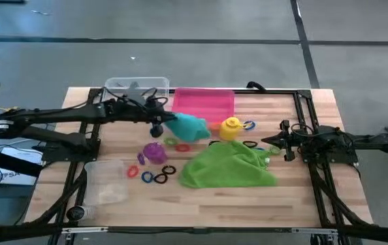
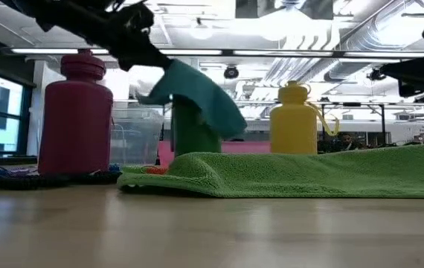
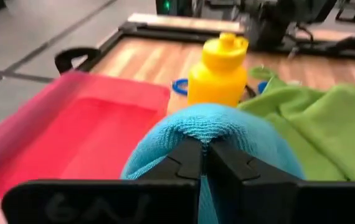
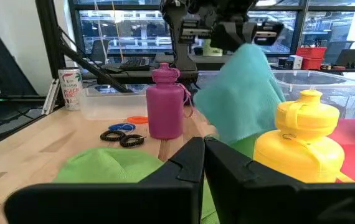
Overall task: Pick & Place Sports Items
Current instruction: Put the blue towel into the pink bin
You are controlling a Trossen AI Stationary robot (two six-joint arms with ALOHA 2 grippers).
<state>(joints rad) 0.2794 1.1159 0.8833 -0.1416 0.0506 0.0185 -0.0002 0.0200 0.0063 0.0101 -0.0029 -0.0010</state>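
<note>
My left gripper (image 1: 167,123) is shut on the teal cloth (image 1: 191,126), above the table just in front of the pink tray (image 1: 204,102). In the low view the cloth (image 2: 206,95) hangs in front of a green bottle (image 2: 191,138). A yellow bottle (image 1: 231,127) stands upright to the cloth's right, and a purple bottle (image 1: 155,152) stands nearer the front. The large green cloth (image 1: 228,167) lies spread on the table. Coloured rings (image 1: 154,177) lie scattered around. My right gripper (image 1: 271,143) is shut and empty at the green cloth's right edge. My left gripper pinches a bunched fold of the teal cloth (image 3: 210,127) between its two fingers (image 3: 187,158), coming roughly level from the table's left. The cloth bulges around the fingertips and hangs below them, lifted off the table. Whether its lower end touches the green bottle, I cannot tell.
A clear tub (image 1: 137,87) stands at the back, left of the pink tray. A second clear tub (image 1: 105,182) sits at the front left. More rings (image 1: 250,126) lie beside the yellow bottle. Bare wood shows along the front edge and at the far right.
</note>
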